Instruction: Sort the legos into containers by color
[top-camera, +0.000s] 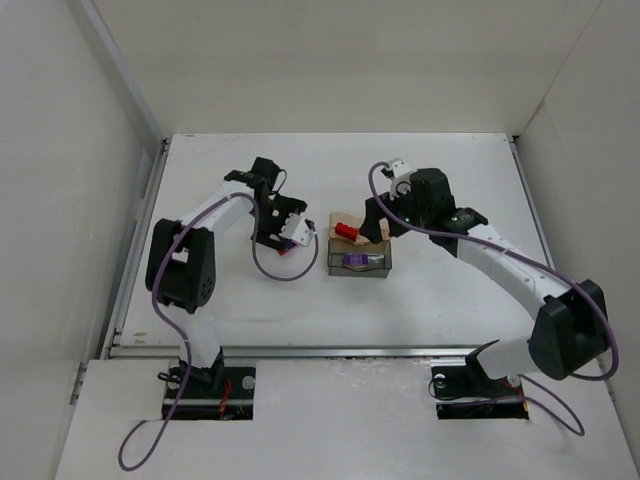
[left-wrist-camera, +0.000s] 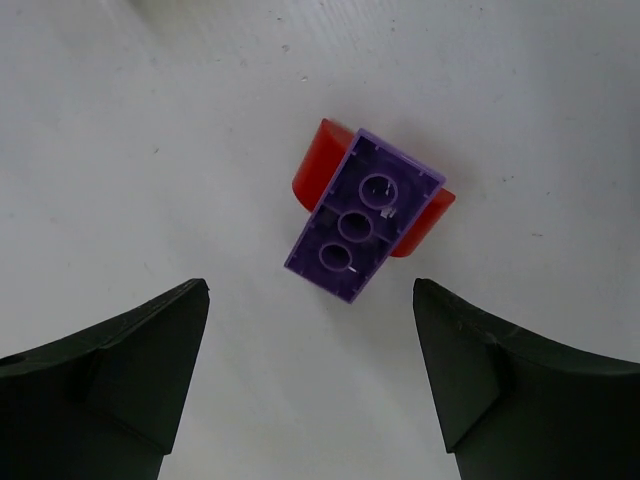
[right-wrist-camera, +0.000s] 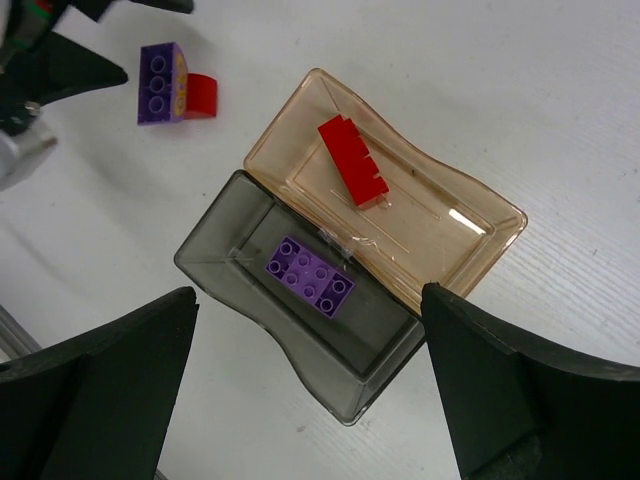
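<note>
**Spotter:** What have you got closest in?

**Operator:** My left claw (left-wrist-camera: 310, 300) has its fingers spread wide with nothing between them. It hangs over the stuck pair on the table (left-wrist-camera: 120, 150). The purple brick (left-wrist-camera: 362, 215) lies hollow side up and the red piece (left-wrist-camera: 322, 165) pokes out from under it on both sides. My right claw (right-wrist-camera: 307, 310) is also wide apart and empty, poised above the trays.

**Spotter:** And the trays?

**Operator:** The grey tray (right-wrist-camera: 215, 250) is on the nearer side and holds one purple block (right-wrist-camera: 310, 276). The amber tray (right-wrist-camera: 500, 215) is joined on just beyond it and holds one red block (right-wrist-camera: 352, 160). The pair sits on the table apart from both trays, on my left arm's side.

**Spotter:** What worries you?

**Operator:** Mostly that the two are locked together. If I pinch and lift, I expect both colours to come up as one lump, and either tray would then be wrong for half of it. The purple brick also sits skewed to my fingers, so closing on its corners could twist it or skid it across the smooth table. The rounded red underside may let it rock too. My right arm is parked over the trays, so bringing the left one across risks a bump.

**Spotter:** Any markings?

**Operator:** None that I can read. There's a yellowish patch on one side of the purple brick, too small to make out.
</note>
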